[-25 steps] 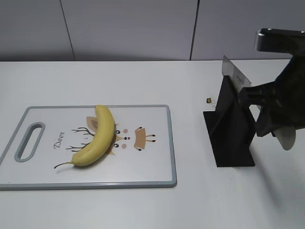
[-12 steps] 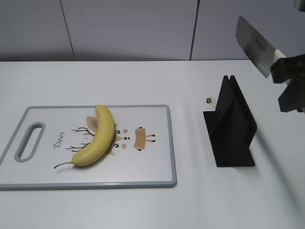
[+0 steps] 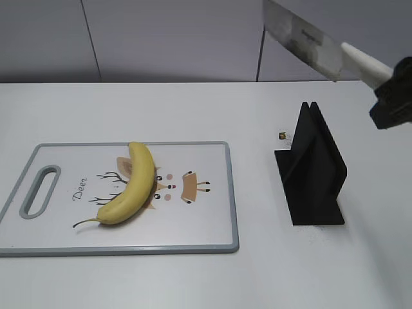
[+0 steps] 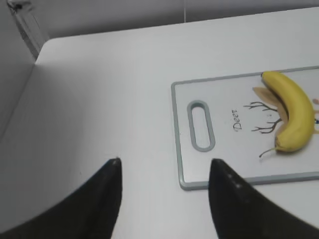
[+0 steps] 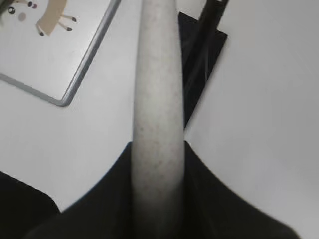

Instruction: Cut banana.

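The yellow banana (image 3: 133, 183) lies unpeeled on the white cutting board (image 3: 206, 219), stem toward the front left; it also shows in the left wrist view (image 4: 294, 117). My right gripper (image 3: 393, 103) is shut on the pale handle of a knife (image 3: 302, 40), holding it high above the table with the blade pointing up and left. In the right wrist view the handle (image 5: 155, 99) runs between the jaws (image 5: 157, 164). My left gripper (image 4: 164, 174) is open and empty above bare table left of the board (image 4: 224, 181); it is not seen in the exterior view.
A black knife stand (image 3: 312, 170) stands right of the board, below the raised knife; it also shows in the right wrist view (image 5: 202, 55). A small dark object (image 3: 282, 135) lies beside it. A grey wall runs along the back.
My right gripper has lifted the knife out of the black stand and raised it, and the blade has swung up and to the left. The banana and board have not moved.
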